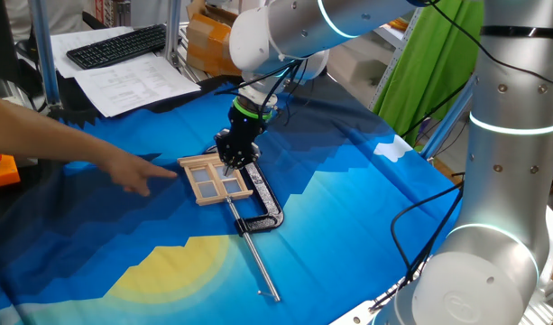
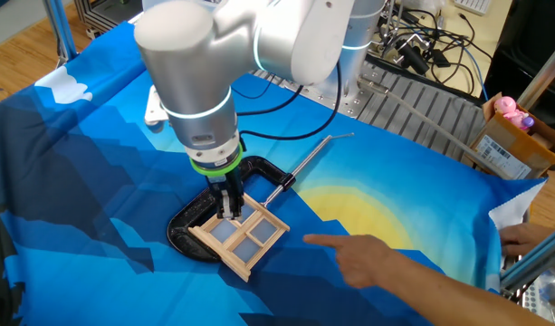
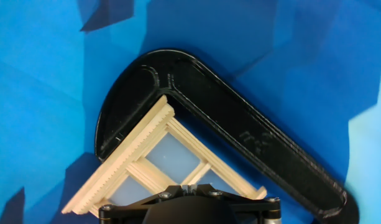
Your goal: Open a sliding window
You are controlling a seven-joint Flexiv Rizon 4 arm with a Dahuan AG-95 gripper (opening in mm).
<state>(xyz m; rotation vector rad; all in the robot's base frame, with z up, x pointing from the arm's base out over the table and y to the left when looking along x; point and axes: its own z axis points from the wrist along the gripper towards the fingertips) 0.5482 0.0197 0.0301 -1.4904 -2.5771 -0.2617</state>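
One gripper (image 2: 228, 214) comes almost straight down onto the sliding window (image 2: 241, 232), its fingers pressed together with nothing between them, so any push would have to come from the closed tips rather than from a pinch. That small pale wooden frame lies flat on the blue cloth (image 2: 96, 181), tucked into the bend of the black clamp (image 2: 191, 237), whose silver rod (image 2: 315, 152) runs away across the table. From the fixed views the tips meet the window inside its frame, on the side nearest the clamp; whether they touch a crossbar or the sash rail I cannot tell. A person's hand (image 2: 363, 258) points at the window from the opposite side, near but apart. The sash presumably slides along the frame's long sides.
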